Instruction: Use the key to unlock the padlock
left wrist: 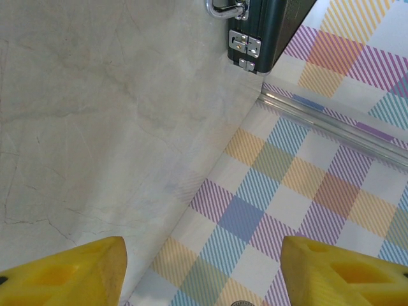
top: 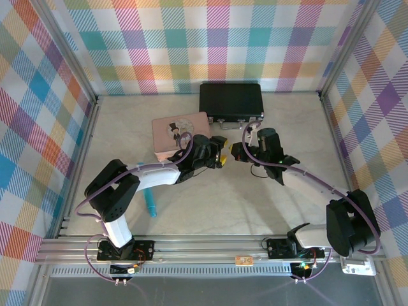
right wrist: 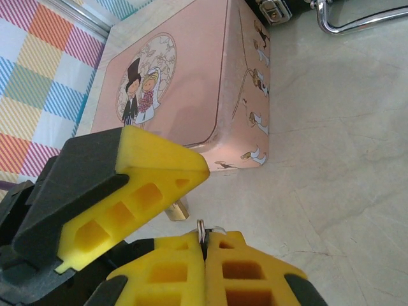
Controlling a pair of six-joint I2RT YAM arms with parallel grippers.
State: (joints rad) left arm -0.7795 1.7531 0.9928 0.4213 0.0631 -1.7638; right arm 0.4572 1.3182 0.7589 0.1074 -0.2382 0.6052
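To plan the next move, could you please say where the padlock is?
Right wrist view, lower centre: the padlock peeks from under the left gripper's finger, near the pink tin.

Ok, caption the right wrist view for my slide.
Right claw shut on the key, tiny brass padlock just beyond its tips, pink tin behind.

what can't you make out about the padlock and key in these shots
key: right wrist view, nearly all pinched inside the shut right gripper; just a silvery loop pokes out.
padlock: right wrist view, mostly behind a finger of the left gripper; keyhole hidden.
top view: both too small to pick out where the grippers meet.
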